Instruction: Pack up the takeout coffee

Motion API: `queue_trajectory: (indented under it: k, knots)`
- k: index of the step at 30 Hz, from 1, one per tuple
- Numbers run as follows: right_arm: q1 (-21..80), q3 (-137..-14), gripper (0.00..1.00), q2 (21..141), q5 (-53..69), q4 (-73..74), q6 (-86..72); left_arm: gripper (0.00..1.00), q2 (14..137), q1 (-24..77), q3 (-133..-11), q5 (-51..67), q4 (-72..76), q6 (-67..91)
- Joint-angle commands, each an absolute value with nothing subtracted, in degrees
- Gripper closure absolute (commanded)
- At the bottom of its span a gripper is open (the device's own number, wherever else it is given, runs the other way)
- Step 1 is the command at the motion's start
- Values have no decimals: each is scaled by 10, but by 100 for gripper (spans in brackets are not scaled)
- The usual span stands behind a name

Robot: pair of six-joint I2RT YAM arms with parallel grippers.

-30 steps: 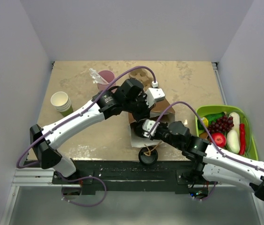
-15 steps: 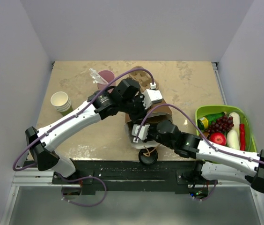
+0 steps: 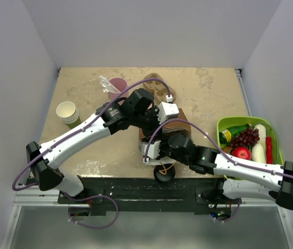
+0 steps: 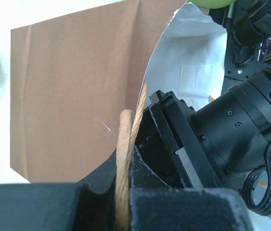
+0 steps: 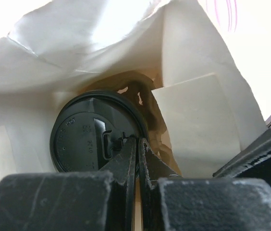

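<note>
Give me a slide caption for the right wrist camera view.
Right gripper, fingers together, at the black lid of the takeout coffee sitting inside the white-lined paper bag.

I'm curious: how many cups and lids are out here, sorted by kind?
Pink tumbler: 1
Stack of paper cups: 1
Lidded coffee cup, inside the paper bag, only its lid showing: 1
Loose black lid: 1
Total: 4
</note>
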State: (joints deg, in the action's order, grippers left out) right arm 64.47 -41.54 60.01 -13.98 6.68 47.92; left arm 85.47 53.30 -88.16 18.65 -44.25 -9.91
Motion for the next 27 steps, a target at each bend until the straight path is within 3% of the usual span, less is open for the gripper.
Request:
queue_trajectory:
  k: [1, 10, 27]
  knots:
    - [644, -398, 100, 606, -144, 14, 501, 100, 817, 533, -869, 233, -417, -100]
    - [646, -380, 100, 635, -149, -45, 520, 100, 840, 533, -886, 222, -409, -77]
    - [650, -332, 100, 745, -310, -242, 466, 100, 858, 533, -889, 262, -400, -45]
